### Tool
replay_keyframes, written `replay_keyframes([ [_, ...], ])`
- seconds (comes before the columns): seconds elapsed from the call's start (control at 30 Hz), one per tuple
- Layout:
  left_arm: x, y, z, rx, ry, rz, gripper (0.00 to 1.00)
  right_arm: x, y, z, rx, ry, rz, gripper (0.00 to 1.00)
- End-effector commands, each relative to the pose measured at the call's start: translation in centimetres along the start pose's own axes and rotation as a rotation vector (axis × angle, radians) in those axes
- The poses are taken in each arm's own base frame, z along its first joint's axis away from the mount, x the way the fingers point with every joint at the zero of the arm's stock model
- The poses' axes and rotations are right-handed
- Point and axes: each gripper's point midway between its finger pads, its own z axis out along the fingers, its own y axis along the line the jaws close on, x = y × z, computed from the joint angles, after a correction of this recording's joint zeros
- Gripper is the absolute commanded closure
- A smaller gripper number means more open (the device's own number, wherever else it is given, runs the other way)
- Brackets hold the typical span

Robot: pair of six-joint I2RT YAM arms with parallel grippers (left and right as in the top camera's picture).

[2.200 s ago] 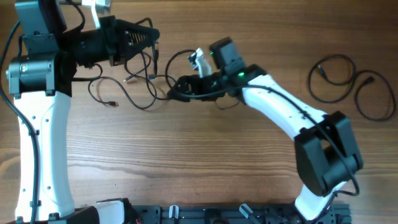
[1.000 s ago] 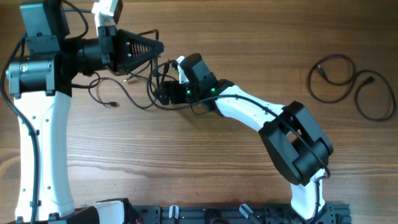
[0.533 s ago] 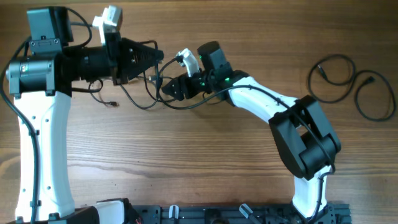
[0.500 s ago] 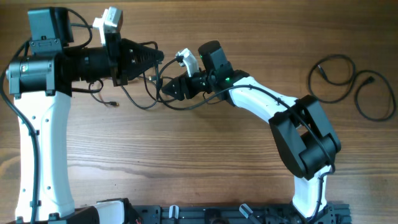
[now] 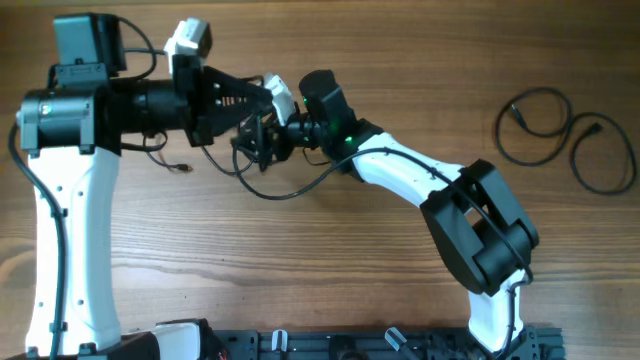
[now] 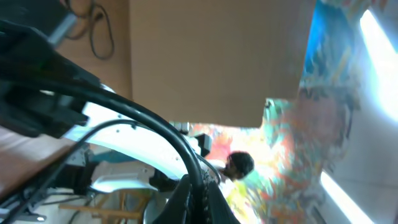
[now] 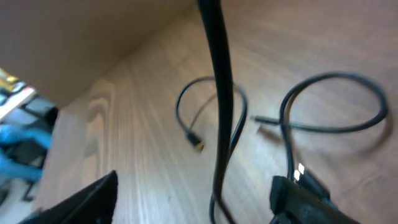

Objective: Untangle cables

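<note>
Your left end effector [image 6: 196, 196] is clamped shut on a strand of the cables [image 7: 221, 93], which bunch between the two arms over the back left of the wooden surface [image 5: 300, 280]. Your right end effector [image 7: 199, 194] stands wide open with one cord running between its fingers (not pinched). Expect thin, light, limp black cords with a smooth jacket that sag and slip, so I'd grip a bare run just beside the knot, not the small plug ends.
</note>
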Motion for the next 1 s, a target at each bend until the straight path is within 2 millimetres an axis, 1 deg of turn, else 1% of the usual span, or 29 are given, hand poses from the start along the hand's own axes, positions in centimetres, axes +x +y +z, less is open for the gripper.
replay_keyframes([
  [0.0,3.0,-2.0,1.5,0.066,0.113,0.046,0.96,0.1,-1.5,0.9,0.101,-0.028,0.014,0.14],
  [0.1,4.2,-2.7,2.3,0.1,0.175,0.049,0.96,-0.1,-2.3,0.9,0.152,-0.04,0.013,0.15],
  [0.13,4.4,-2.9,2.4,0.112,0.188,0.055,0.96,0.0,-2.8,0.8,0.176,-0.041,0.016,0.2],
  [0.17,4.4,-3.0,2.4,0.116,0.191,0.065,0.96,0.0,-3.1,0.7,0.195,-0.041,0.018,0.28],
  [0.2,4.3,-3.1,2.4,0.117,0.189,0.08,0.96,0.0,-3.4,0.6,0.209,-0.041,0.02,0.43],
  [0.23,4.2,-3.2,2.3,0.118,0.185,0.101,0.96,0.1,-3.4,0.6,0.21,-0.038,0.011,0.68],
  [0.27,4.0,-3.2,2.3,0.117,0.181,0.116,0.96,0.2,-3.4,0.6,0.21,-0.035,0.013,0.87],
  [0.3,3.8,-3.2,2.4,0.112,0.174,0.138,0.96,0.4,-3.5,0.6,0.211,-0.028,0.017,0.96],
  [0.4,2.9,-2.9,2.5,0.08,0.14,0.191,0.96,1.4,-3.6,0.6,0.21,0.012,0.042,0.96],
  [0.47,2.1,-2.2,2.7,0.031,0.098,0.205,0.96,1.9,-3.5,0.2,0.183,0.041,0.065,0.96],
  [0.5,1.6,-1.7,2.7,0.002,0.073,0.207,0.96,1.6,-2.8,-0.1,0.125,0.039,0.07,0.96],
  [0.53,0.9,-1.1,2.6,-0.037,0.036,0.207,0.96,0.7,-1.9,-0.6,0.058,0.028,0.066,0.96],
  [0.57,0.3,-0.6,2.5,-0.071,0.004,0.208,0.96,-0.2,-0.9,-1.3,-0.012,0.013,0.064,0.96],
  [0.6,-0.4,0.0,2.3,-0.108,-0.032,0.216,0.96,-1.5,0.2,-2.5,-0.093,-0.007,0.079,0.96],
  [0.63,-1.2,0.6,2.0,-0.148,-0.067,0.237,0.95,-2.2,0.7,-3.3,-0.13,-0.017,0.093,0.96],
  [0.7,-2.7,2.0,1.2,-0.238,-0.143,0.277,0.91,-4.0,1.2,-5.6,-0.192,-0.039,0.136,0.96],
  [0.77,-4.0,3.4,0.4,-0.327,-0.212,0.265,0.87,-4.8,1.0,-7.1,-0.208,-0.043,0.174,0.96],
  [0.87,-5.9,5.9,-1.4,-0.5,-0.331,0.238,0.86,-4.9,0.6,-8.8,-0.243,-0.031,0.206,0.96],
  [0.97,-7.4,8.4,-3.7,-0.682,-0.443,0.21,0.86,-4.9,1.0,-10.3,-0.33,-0.011,0.24,0.96],
])
